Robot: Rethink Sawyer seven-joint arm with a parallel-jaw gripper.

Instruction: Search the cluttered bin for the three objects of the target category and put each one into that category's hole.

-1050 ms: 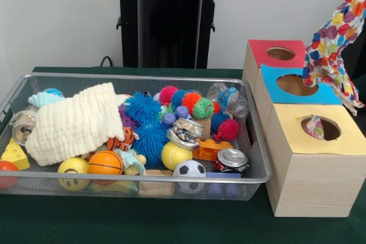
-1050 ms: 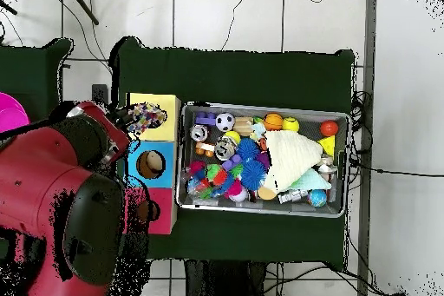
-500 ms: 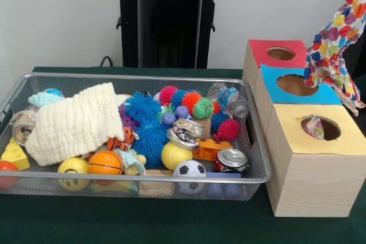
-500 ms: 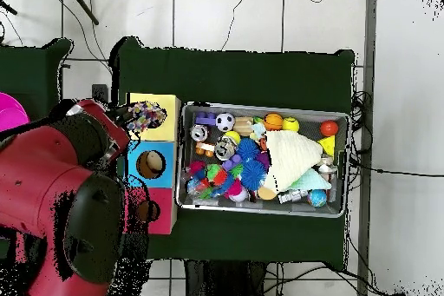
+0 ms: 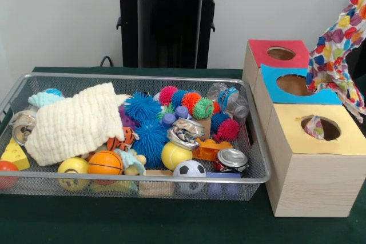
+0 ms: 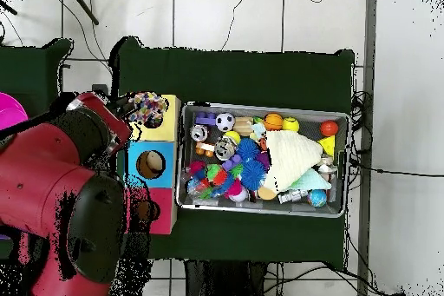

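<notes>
In the front view, a wire mesh bin (image 5: 251, 178) sits on the green-covered desk (image 5: 171, 227), crowded with toys. A cream waffle cloth (image 5: 74, 121) lies over the left part, touching a pale blue cloth (image 5: 43, 99) behind it. Blue, pink, orange and green spiky balls (image 5: 143, 110) cluster in the middle, with a crushed can (image 5: 231, 159), a soccer ball (image 5: 189, 170), a yellow ball (image 5: 174, 155) and a small basketball (image 5: 105, 163) toward the near wall. Beside the bin stand three wooden boxes with round holes: a red-topped box (image 5: 277, 52), a blue-topped box (image 5: 291, 87) and a yellow-topped box (image 5: 317, 127). A bit of patterned fabric (image 5: 314, 126) shows inside the yellow-topped box's hole. A multicoloured dotted cloth (image 5: 337, 50) hangs from the upper right corner, its lower end over the blue-topped and yellow-topped boxes; the end effector holding it is out of frame.

In the overhead view, the red arm (image 6: 61, 197) reaches over the boxes. The dotted cloth (image 6: 147, 106) is held bunched above the yellow-topped box (image 6: 160, 128). The end effector is closed on the cloth. The bin (image 6: 342, 210) lies just beside the boxes.
</notes>
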